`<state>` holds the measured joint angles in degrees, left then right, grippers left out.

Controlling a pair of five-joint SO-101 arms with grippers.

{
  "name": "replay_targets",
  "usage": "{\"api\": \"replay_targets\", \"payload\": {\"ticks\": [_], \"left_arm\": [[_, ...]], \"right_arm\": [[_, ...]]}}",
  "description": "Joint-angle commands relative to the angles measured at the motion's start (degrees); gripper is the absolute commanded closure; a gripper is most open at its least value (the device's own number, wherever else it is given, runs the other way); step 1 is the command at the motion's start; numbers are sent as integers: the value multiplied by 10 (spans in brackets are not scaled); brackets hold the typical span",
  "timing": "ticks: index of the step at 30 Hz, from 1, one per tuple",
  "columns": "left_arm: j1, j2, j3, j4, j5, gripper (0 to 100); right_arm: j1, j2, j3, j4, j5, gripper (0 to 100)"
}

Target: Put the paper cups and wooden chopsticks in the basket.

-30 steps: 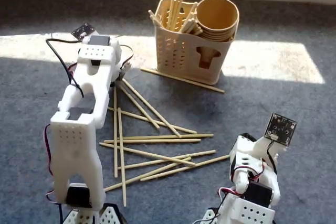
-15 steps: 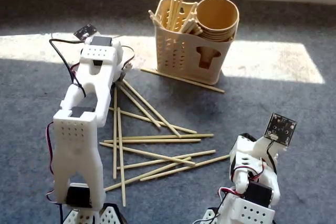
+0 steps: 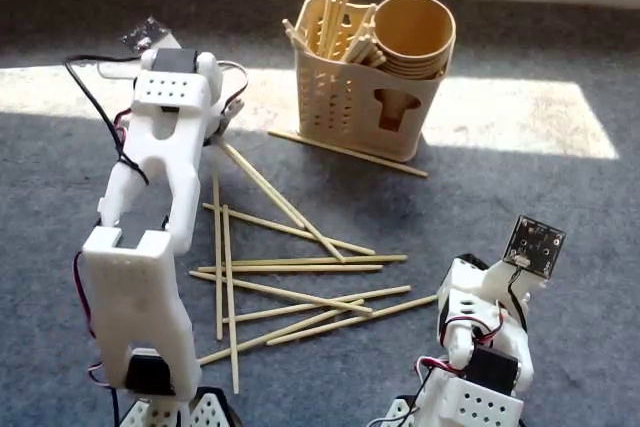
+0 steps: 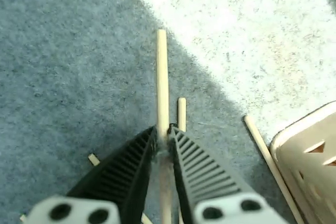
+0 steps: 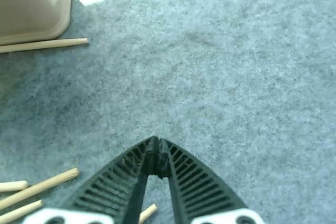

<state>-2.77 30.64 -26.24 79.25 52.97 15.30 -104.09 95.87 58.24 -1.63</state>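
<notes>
**High view**
- basket (image 3: 345, 117): sits at the far side of the carpet (image 3: 560, 217), half in a sun patch (image 3: 520, 117)
- cups (image 3: 413, 32): stacked in the basket's right half, so those are already in
- bundle (image 3: 336, 7): a few chopsticks standing upright in the basket's left half, poking above the rim
- pile (image 3: 290, 267): a dozen or so loose chopsticks criss-crossed on the carpet between the two arms
- lone chopstick (image 3: 346, 151): lies flat along the basket's near side, just beside its base
- left arm (image 3: 150, 237): stretched out over the pile's left edge, with its tip at the far end of the pile, left of the basket
- right arm (image 3: 487, 342): folded back at the near right, apart from the pile

**Left wrist view**
- left claw (image 4: 163, 132): pinching a single stick, jaws tight on either side of it
- held chopstick (image 4: 162, 77): runs straight out past the claw tips, over the edge between shade and sun
- neighbour stick (image 4: 181, 114): its end is just beside the held one, on the carpet
- basket corner: shows at the frame's edge, with the lone chopstick close by it

**Right wrist view**
- right claw (image 5: 156, 156): pressed together with nothing in it, hanging over bare carpet
- stick ends (image 5: 37, 187): a few from the pile, off to one side of the claw
- basket: its base is well beyond the claw, with the lone chopstick's end next to it
</notes>
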Motion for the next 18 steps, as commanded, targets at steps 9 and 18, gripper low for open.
{"api": "replay_targets", "payload": {"ticks": [9,18], "left_arm": [[-4,-193,-23,8,-82,995],[8,-327,-22,-50,-126,995]], "right_arm": [[5,-2,55,4,-4,993],[5,-2,55,4,-4,993]]}}
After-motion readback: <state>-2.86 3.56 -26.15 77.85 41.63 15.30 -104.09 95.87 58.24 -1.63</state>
